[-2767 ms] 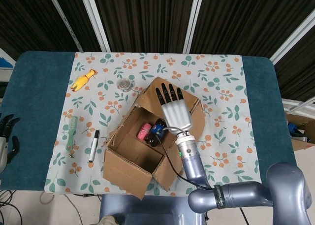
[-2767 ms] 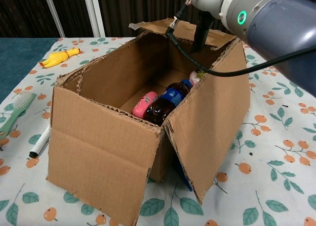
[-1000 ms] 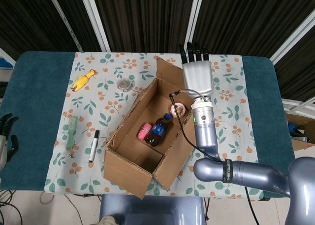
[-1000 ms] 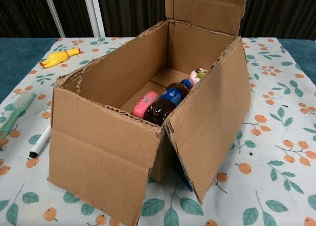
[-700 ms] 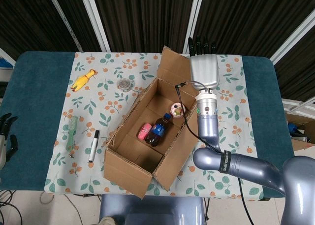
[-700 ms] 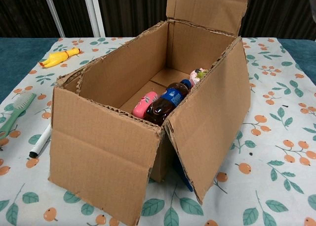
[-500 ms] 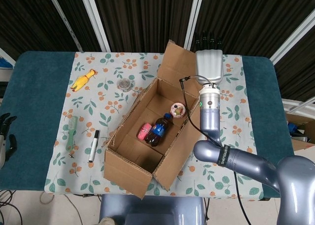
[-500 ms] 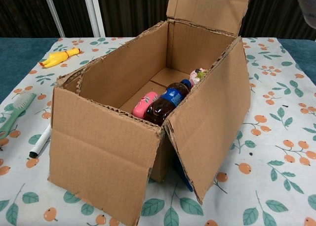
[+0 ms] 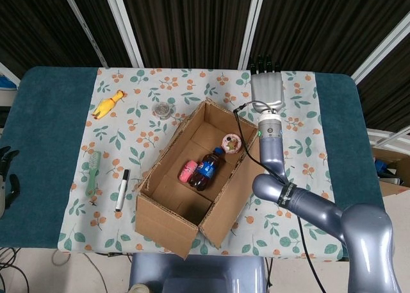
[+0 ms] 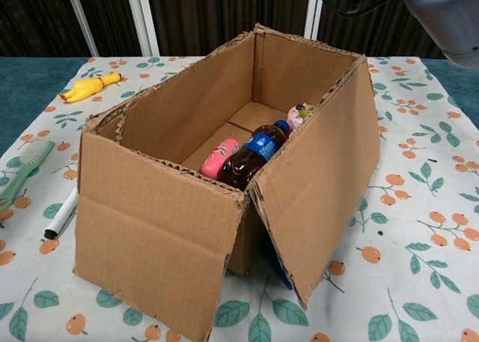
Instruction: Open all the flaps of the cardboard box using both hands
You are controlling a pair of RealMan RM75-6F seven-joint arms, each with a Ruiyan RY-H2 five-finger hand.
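Box open on the counter — right hand flat beyond its far end

The cardboard box (image 9: 198,171) sits mid-counter: light, stiff corrugated board, best pushed or pinched at a flap's free edge. The right hand (image 9: 267,91) lies outstretched, fingers straight, holding nothing; the left hand (image 9: 6,181) waits at the counter's left edge — grip unclear.

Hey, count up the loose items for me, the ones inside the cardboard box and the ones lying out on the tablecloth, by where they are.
Inside the cardboard box: 3, namely cola bottle, pink item, doughnut toy.
On the tablecloth: 4, namely yellow chicken toy, green brush, marker, small round dish.
Total: 7
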